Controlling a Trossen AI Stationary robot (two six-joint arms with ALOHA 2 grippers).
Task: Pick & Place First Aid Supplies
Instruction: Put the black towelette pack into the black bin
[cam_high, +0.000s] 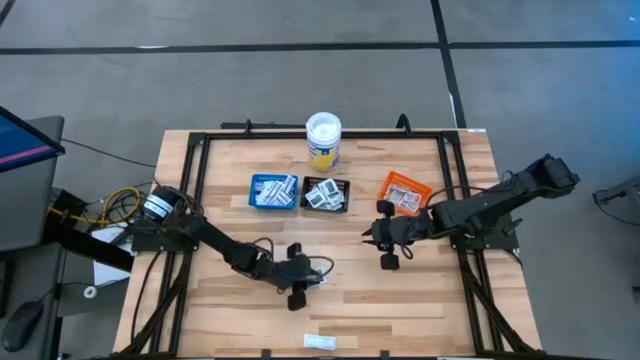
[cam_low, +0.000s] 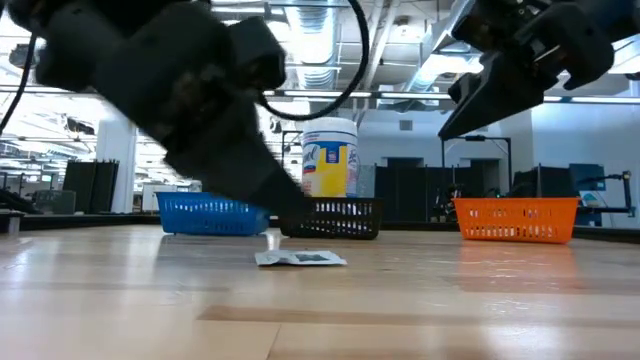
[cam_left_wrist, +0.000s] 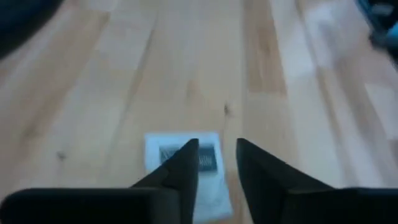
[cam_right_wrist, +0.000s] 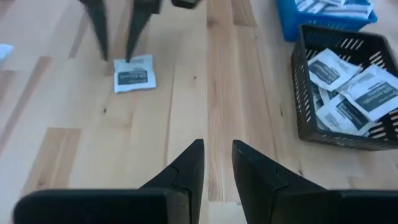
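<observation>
Looks like the left gripper (cam_right_wrist: 117, 55) is lining up a pick on a lone white packet (cam_right_wrist: 134, 74) lying flat on the table (cam_high: 420, 290), fingers parted and poised right over its edge, so next it's needing to drop and pinch, while the right gripper (cam_high: 385, 243) is hovering nearby, slightly parted and empty.

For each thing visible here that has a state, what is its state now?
Left pincer: open, tips at the loose packet.
Loose packet: flat on table, not lifted.
Right pincer: open, empty, raised.
Black tray: holds packets.
Blue tray: holds packets.
Tub: upright, lidded.
</observation>
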